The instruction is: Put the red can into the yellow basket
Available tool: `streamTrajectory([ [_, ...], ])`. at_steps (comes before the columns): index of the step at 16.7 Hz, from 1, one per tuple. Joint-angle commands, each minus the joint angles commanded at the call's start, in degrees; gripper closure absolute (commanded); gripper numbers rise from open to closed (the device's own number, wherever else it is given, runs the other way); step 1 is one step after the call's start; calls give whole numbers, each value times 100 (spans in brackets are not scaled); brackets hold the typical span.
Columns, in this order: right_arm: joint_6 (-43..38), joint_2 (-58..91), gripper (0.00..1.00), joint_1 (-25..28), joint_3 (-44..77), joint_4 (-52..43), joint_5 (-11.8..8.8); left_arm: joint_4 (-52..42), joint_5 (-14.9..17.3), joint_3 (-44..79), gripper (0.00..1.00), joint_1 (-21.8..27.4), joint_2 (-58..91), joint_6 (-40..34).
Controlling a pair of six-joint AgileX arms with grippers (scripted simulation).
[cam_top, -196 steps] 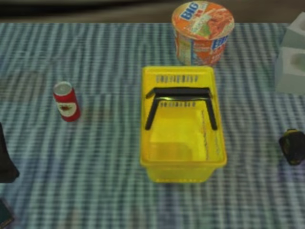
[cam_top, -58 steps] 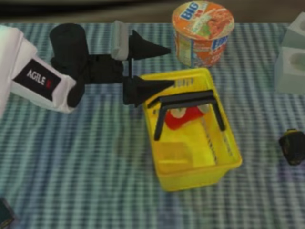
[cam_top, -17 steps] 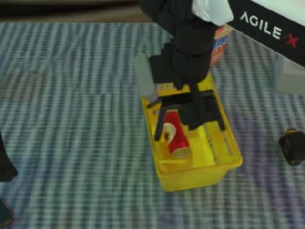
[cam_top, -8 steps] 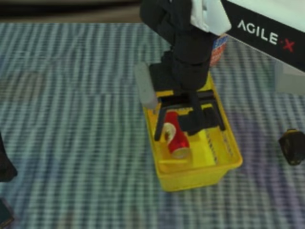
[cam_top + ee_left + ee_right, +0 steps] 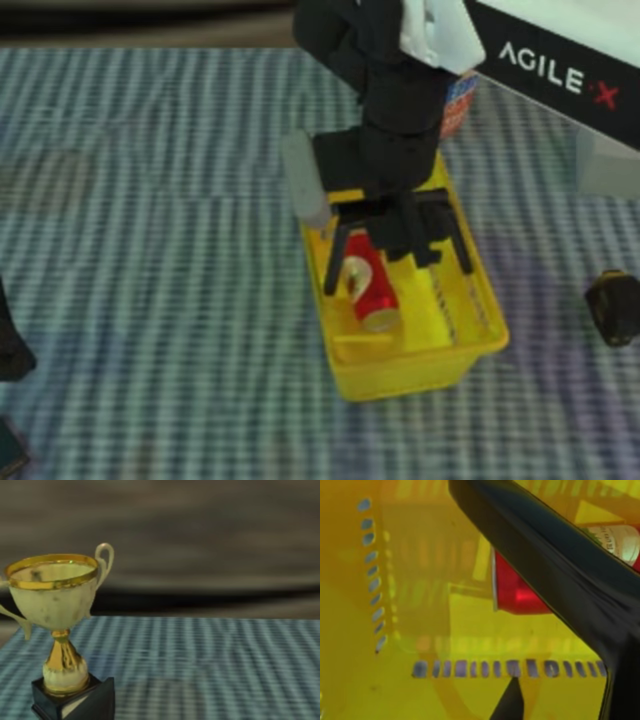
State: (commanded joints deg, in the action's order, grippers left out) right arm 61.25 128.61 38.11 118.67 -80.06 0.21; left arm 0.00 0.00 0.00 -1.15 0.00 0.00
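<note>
The can (image 5: pixel 369 290) lies on its side inside the basket (image 5: pixel 480 335). The right end effector (image 5: pixel 405 240) hangs over the basket handles; whether it is open I cannot tell. The left arm is parked at the bench's left edge.

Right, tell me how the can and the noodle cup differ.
The can is small, slim and red; the noodle cup is orange and blue, and wider. The can lies on its side inside the basket; the cup stands on the table behind it, mostly hidden by the right arm.

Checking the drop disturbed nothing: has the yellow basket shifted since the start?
Yes. The yellow basket has twisted, its near end swung toward the table's right, measured against the noodle cup.
</note>
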Motion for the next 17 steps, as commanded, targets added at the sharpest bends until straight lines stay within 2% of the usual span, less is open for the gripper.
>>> streamTrajectory([
  [4, 0, 0, 98, 0, 0, 0, 0, 0, 0, 0, 0, 0, 0, 0],
  [5, 0, 0, 100, 0, 0, 0, 0, 0, 0, 0, 0, 0, 0, 0],
  [17, 0, 0, 100, 0, 0, 0, 0, 0, 0, 0, 0, 0, 0, 0],
])
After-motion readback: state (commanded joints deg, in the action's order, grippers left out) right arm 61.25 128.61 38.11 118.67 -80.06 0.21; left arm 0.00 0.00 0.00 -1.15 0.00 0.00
